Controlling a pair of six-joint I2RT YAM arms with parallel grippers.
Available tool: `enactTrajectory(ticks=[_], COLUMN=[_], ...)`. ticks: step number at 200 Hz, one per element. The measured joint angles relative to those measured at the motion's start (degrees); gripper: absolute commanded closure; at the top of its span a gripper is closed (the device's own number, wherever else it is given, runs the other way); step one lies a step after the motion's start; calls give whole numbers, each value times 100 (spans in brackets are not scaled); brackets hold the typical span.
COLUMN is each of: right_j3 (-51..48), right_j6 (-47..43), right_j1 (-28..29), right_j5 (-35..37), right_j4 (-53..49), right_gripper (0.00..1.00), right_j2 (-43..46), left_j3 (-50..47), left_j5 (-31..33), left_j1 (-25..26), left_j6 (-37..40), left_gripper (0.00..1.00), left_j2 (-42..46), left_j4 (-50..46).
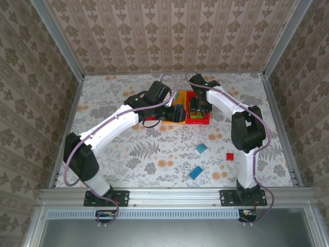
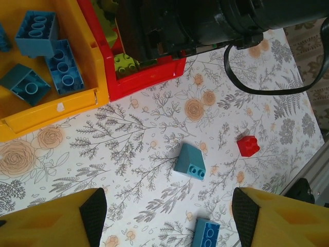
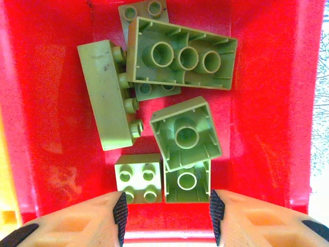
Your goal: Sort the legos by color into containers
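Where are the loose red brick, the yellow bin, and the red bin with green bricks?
red brick (image 2: 248, 146): left wrist view, on its top face.
yellow bin (image 2: 51, 116): left wrist view, on its near wall.
red bin (image 3: 267, 118): right wrist view, on its bare right inner side.

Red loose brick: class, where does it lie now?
In the top view, the red brick lies on the table, right half, just right of a blue brick.

Lime legos (image 3: 186, 135), red bin (image 3: 267, 103), floral tbl (image 2: 154, 134)
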State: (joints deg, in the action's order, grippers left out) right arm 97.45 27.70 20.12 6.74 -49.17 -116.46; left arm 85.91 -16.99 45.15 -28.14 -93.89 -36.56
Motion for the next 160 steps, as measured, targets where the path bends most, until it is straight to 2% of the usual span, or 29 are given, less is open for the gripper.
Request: enactTrajectory(ticks=[32, 88, 123, 160], right_j3=[-160, -1429, -1969, -1937], right_j6=[2, 470, 1003, 1198], right_j1=[-11, -468, -616, -708], right_j5=[170, 903, 1322, 1585], right_j4=[-46, -254, -791, -1349], right_gripper=[48, 39, 32, 24], right_j2=[852, 3899, 5425, 6288], left_j3=[146, 855, 1788, 2859], left_j5=[-96, -129, -74, 210], left_j1=[245, 1180, 1878, 2509], left_j6=[402, 1036, 1366, 1598], left_gripper=[30, 24, 22, 17], left_j2=[-304, -1576, -2553, -3580], left_j4=[-48, -24, -42, -109])
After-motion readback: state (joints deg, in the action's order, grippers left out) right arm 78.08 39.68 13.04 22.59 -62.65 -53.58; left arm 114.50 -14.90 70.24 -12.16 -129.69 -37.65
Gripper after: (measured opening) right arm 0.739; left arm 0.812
